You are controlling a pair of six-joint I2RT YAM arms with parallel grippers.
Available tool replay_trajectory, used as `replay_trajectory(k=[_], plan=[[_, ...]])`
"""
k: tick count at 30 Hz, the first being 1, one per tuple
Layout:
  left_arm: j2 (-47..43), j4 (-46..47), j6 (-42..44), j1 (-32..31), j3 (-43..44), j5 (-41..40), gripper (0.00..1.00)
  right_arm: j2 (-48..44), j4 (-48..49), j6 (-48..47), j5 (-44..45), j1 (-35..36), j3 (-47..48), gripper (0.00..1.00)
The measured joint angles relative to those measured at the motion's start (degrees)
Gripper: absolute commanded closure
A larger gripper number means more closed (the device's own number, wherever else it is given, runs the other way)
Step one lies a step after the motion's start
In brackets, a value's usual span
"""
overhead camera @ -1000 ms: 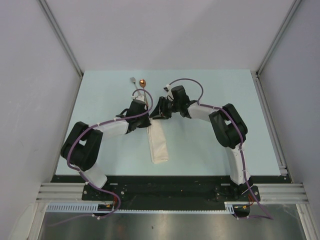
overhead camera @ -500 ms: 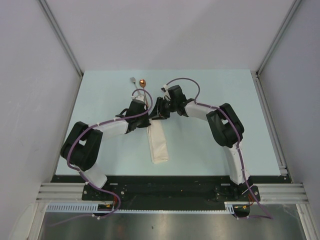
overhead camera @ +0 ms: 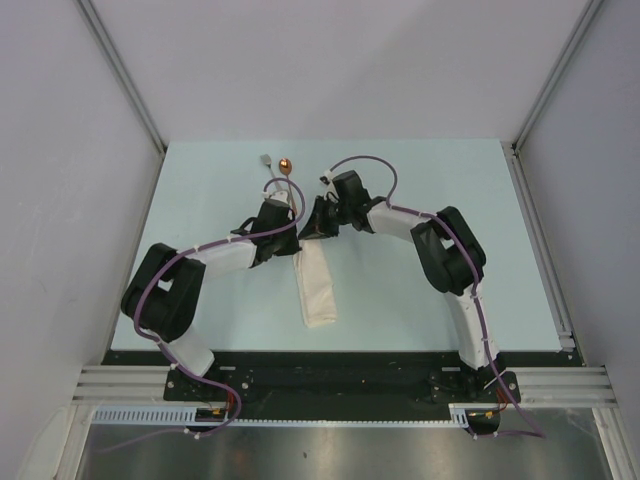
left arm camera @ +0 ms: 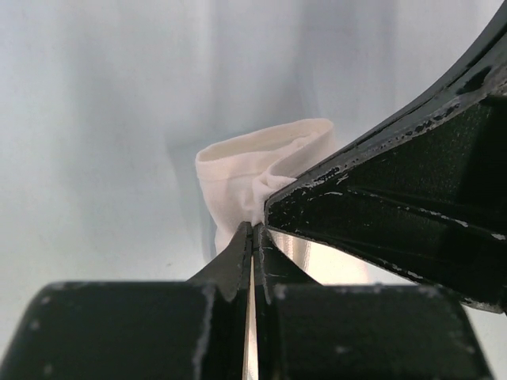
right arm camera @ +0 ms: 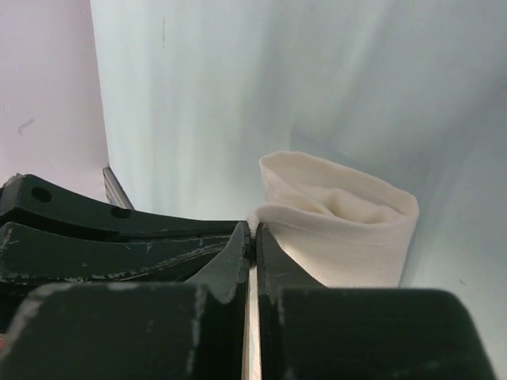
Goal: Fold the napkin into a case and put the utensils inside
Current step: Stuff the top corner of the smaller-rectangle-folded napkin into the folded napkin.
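Observation:
The napkin lies as a narrow cream case (overhead camera: 317,292) in the middle of the table, running from my grippers toward the near edge. My left gripper (overhead camera: 292,238) is shut on its far end (left arm camera: 238,190). My right gripper (overhead camera: 312,234) is shut on the same far end (right arm camera: 341,222), close beside the left one. The fork (overhead camera: 266,162) and the copper-bowled spoon (overhead camera: 285,166) lie side by side on the table just beyond the grippers. Part of their handles is hidden behind the left wrist.
The pale blue table (overhead camera: 420,300) is bordered by white walls and a metal rail (overhead camera: 540,250) on the right. The arm bases stand at the near edge.
The right wrist has shifted slightly left, toward the left gripper. The case and the utensils have not moved.

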Motion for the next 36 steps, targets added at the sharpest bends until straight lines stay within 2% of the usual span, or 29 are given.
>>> replay_trajectory(k=[3, 8, 9, 12, 15, 20, 28, 36], plan=[[0.0, 0.0, 0.0, 0.1, 0.0, 0.0, 1.00, -0.3, 0.5, 0.1, 0.2, -0.2, -1.4, 1.00], [0.0, 0.0, -0.1, 0.3, 0.0, 0.1, 0.97, -3.0, 3.8, 2.1, -0.2, -1.3, -9.2, 1.00], [0.0, 0.0, -0.1, 0.3, 0.0, 0.1, 0.89, -3.4, 4.3, 2.6, -0.3, -1.6, -10.4, 1.00], [0.0, 0.0, -0.1, 0.3, 0.0, 0.0, 0.76, -4.3, 6.2, 3.5, -0.7, -2.2, -12.9, 1.00], [0.0, 0.0, 0.0, 0.3, 0.0, -0.5, 0.71, -5.0, 8.1, 4.7, -1.2, -2.7, -14.5, 1.00], [0.0, -0.7, 0.6, 0.2, 0.7, -0.9, 0.70, -5.2, 9.9, 6.4, -1.8, -2.8, -15.1, 1.00], [0.6, -1.8, 3.1, -0.8, 3.9, -3.5, 0.80, -5.6, 11.1, 7.6, -2.6, -2.8, -15.7, 1.00], [2.9, -3.5, 5.7, -1.9, 5.9, -3.8, 0.73, -5.6, 11.6, 8.8, -3.0, -2.8, -15.8, 1.00]])
